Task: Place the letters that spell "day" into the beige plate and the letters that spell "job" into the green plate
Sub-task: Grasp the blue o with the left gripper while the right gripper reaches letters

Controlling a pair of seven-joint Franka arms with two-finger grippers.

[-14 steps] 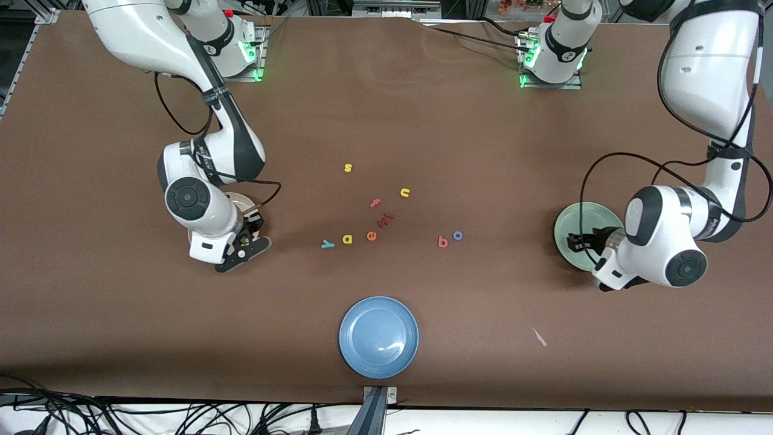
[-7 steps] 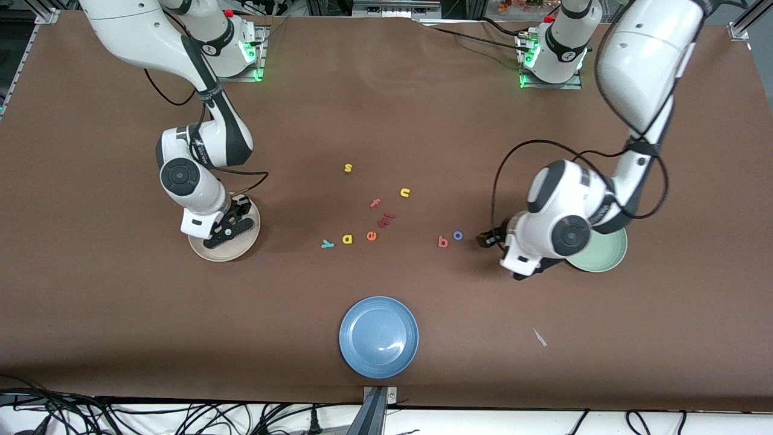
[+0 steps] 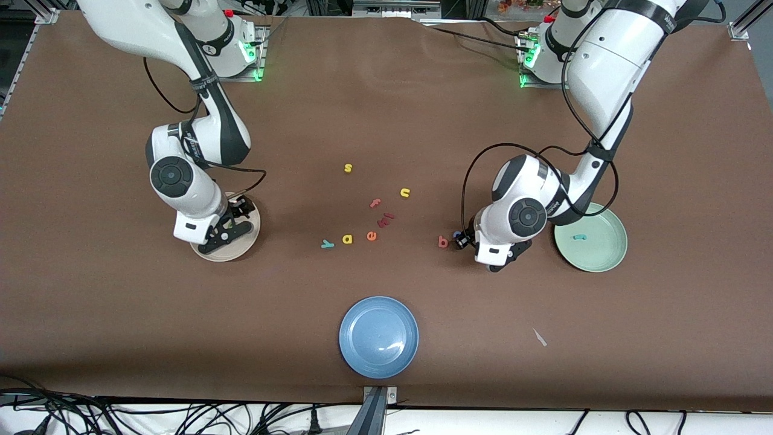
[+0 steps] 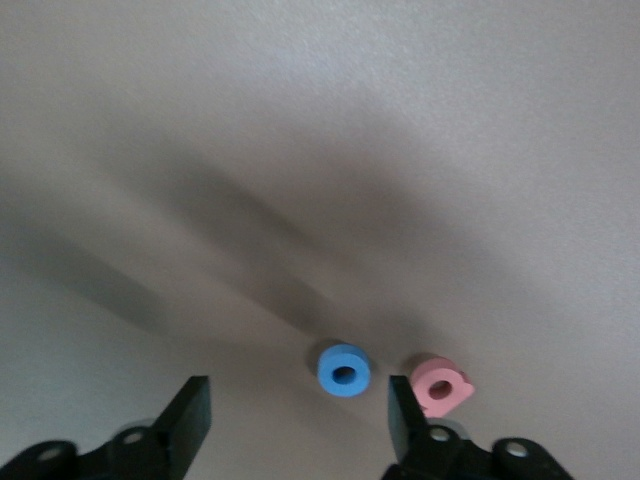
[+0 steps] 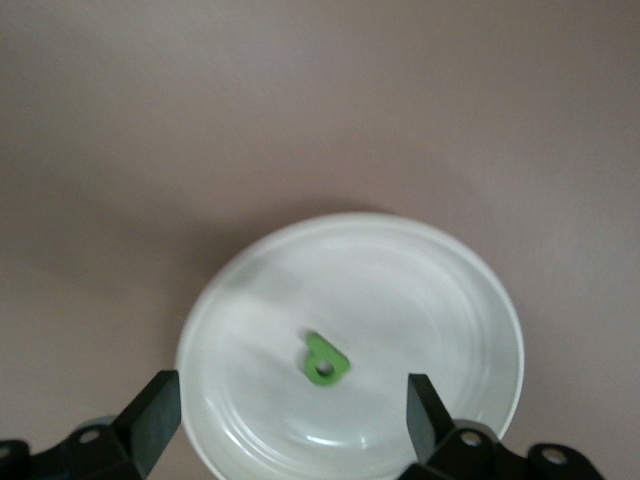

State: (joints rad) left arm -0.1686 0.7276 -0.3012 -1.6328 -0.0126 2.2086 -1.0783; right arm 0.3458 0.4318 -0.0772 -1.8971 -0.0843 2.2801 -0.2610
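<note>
Left hand [image 4: 290,425] fingers apart, straddling blue o [image 4: 344,369] to grab; right hand [image 5: 290,420] spread wide over beige plate [image 5: 480,290], green d [image 5: 322,360] released inside.

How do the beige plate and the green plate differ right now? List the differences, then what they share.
The beige plate holds a green d; the green plate holds a teal j.
The beige plate sits toward the right arm's end of the table, the green plate toward the left arm's.
The open right gripper hangs over the beige plate; nothing hangs over the green plate.
Both are round, shallow and rimmed.
</note>
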